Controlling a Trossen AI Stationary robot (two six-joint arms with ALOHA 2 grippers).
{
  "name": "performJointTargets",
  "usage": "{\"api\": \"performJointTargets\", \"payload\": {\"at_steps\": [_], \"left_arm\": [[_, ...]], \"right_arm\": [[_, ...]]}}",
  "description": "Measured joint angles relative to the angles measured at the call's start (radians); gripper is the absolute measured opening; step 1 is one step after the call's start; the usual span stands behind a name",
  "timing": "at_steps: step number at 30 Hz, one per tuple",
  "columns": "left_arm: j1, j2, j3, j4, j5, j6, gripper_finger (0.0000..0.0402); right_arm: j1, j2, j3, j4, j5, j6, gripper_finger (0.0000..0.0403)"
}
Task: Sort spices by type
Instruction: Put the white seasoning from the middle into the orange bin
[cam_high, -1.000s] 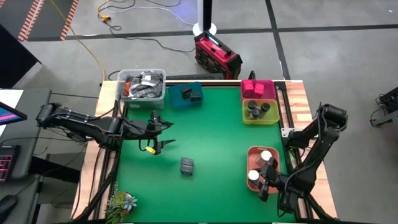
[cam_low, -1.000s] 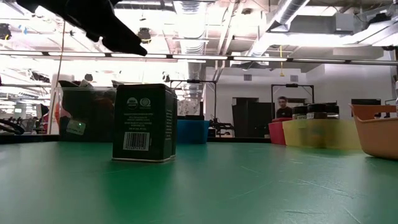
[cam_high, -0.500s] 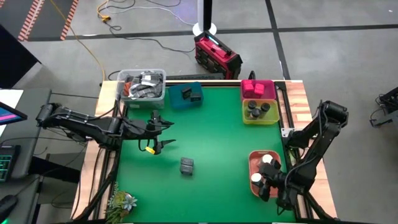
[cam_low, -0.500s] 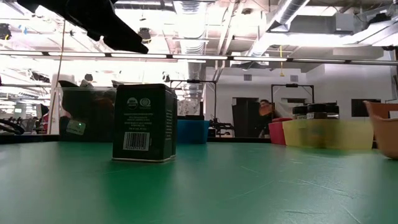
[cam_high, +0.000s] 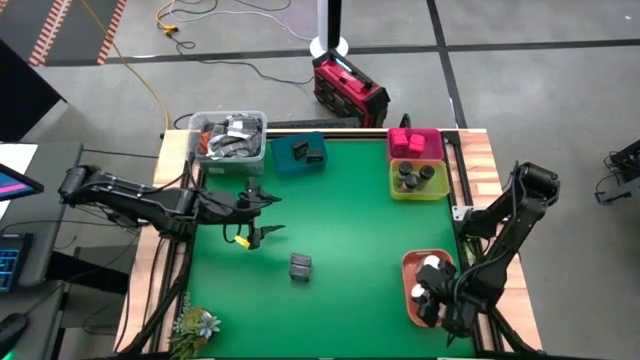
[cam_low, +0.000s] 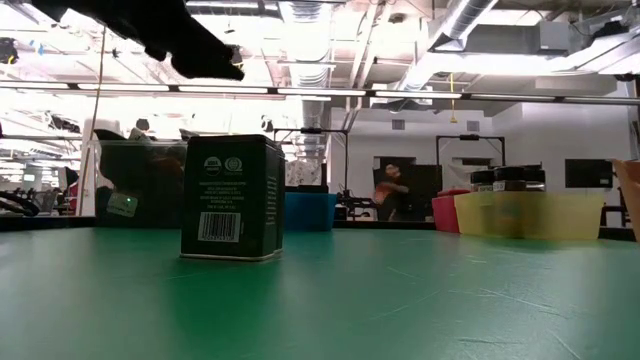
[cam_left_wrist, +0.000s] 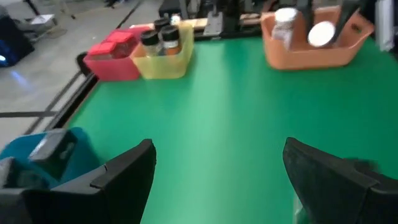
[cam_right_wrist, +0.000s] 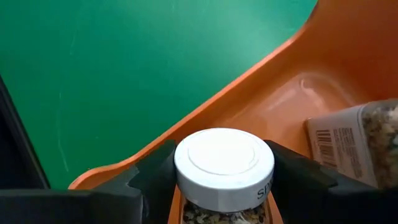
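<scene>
A dark grey tin (cam_high: 301, 266) stands upright on its base on the green mat (cam_low: 232, 198). My left gripper (cam_high: 267, 213) hovers open to the far left of it, touching nothing (cam_left_wrist: 217, 180). At the table's near right corner, my right gripper (cam_high: 430, 300) reaches into the salmon tray (cam_high: 408, 285) and is shut on a white-capped jar (cam_right_wrist: 224, 162). A second white-capped jar (cam_right_wrist: 360, 143) stands upright in that tray. Dark-lidded jars sit in the yellow tray (cam_high: 418, 178) and pink boxes in the pink tray (cam_high: 415, 143). My right gripper pinches the white-capped jar between its two fingers (cam_right_wrist: 152, 177), one on each side of the glass body just under the cap (cam_right_wrist: 261, 193). The fingers come from above, slanting down. The jar stays upright inside the salmon tray; its base is hidden by the cap.
The teal tray (cam_high: 300, 153) with two dark tins and a clear tub of clutter (cam_high: 228, 137) stand along the far edge. The salmon tray's wall (cam_right_wrist: 261, 68) curves close around my right gripper. Open green mat lies between the tin and the right-hand trays.
My right gripper has moved toward the table's near edge, still shut on the jar. The salmon tray has slid along with it toward the near right corner, leaving the low view at its right side. My left arm has kept almost still.
</scene>
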Motion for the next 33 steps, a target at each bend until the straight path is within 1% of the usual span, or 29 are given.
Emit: {"api": "performJointTargets", "payload": {"at_steps": [2,5,8,10,12,15,20,23,27,29,33], "left_arm": [[0.0,0.026,0.0,0.053,0.024,-0.016,0.0336],[0.0,0.079,-0.001,0.133,0.071,-0.018,0.0336],[0.0,0.163,0.0,0.265,0.126,-0.017,0.0336],[0.003,0.235,0.0,0.375,0.176,-0.016,0.0336],[0.008,0.31,0.017,0.433,0.228,-0.017,0.0336],[0.015,0.426,0.1,0.428,0.273,-0.005,0.0336],[0.013,0.592,0.245,0.406,0.288,0.05,0.0336],[0.013,0.677,0.332,0.412,0.32,0.059,0.0336],[0.013,0.803,0.433,0.462,0.402,0.041,0.0336],[0.012,0.865,0.485,0.497,0.444,0.026,0.0336],[0.002,0.978,0.591,0.52,0.468,0.033,0.0336]], "right_arm": [[-0.005,0.0,0.0,-0.005,0.018,-0.016,0.0248],[-0.006,0.0,0.0,-0.017,0.075,-0.029,0.0246],[-0.006,0.0,0.0,-0.021,0.123,-0.046,0.0246],[-0.006,0.0,0.0,-0.025,0.132,-0.046,0.0246],[-0.006,0.0,0.0,-0.029,0.146,-0.046,0.0246],[-0.006,0.0,0.0,-0.029,0.156,-0.048,0.0245],[-0.003,0.0,0.008,-0.036,0.16,-0.048,0.0245],[-0.003,0.0,0.031,-0.044,0.182,-0.074,0.0245],[-0.003,0.0,0.067,-0.062,0.232,-0.114,0.0245],[-0.003,0.0,0.081,-0.079,0.24,-0.116,0.0245],[-0.003,0.0,0.103,-0.105,0.254,-0.116,0.0245]]}}
